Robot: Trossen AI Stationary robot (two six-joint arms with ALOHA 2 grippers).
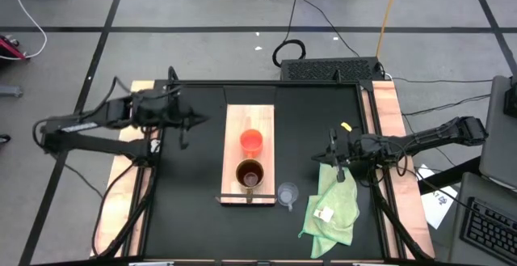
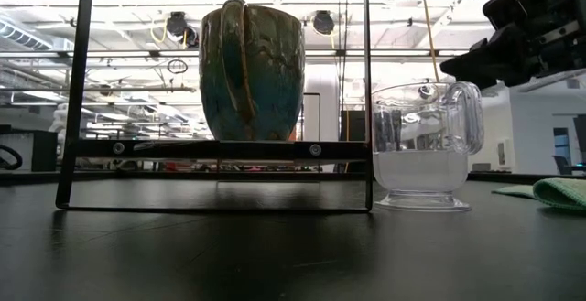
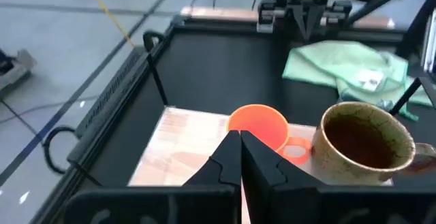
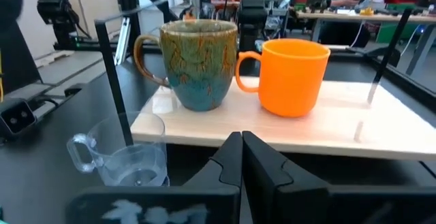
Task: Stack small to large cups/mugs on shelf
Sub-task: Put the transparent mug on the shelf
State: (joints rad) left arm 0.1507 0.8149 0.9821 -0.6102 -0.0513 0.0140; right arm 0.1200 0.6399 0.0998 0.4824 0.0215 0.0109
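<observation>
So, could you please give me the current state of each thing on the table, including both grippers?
Brown mug: upright on the shelf.
Orange-red mug: upright on the shelf.
Clear glass cup: upright on the tabletop, off the shelf.
Green cloth: crumpled.
Left gripper: shut, empty.
Right gripper: shut, empty.

Two mugs on shelf, glass cup seemingly beside.

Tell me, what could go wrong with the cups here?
The small glass cup sits on the table right beside a thin black shelf post, so a gripper reaching for it might bump the post. The brown mug and orange mug stand close together on the shelf; nudging one could knock the other.
</observation>
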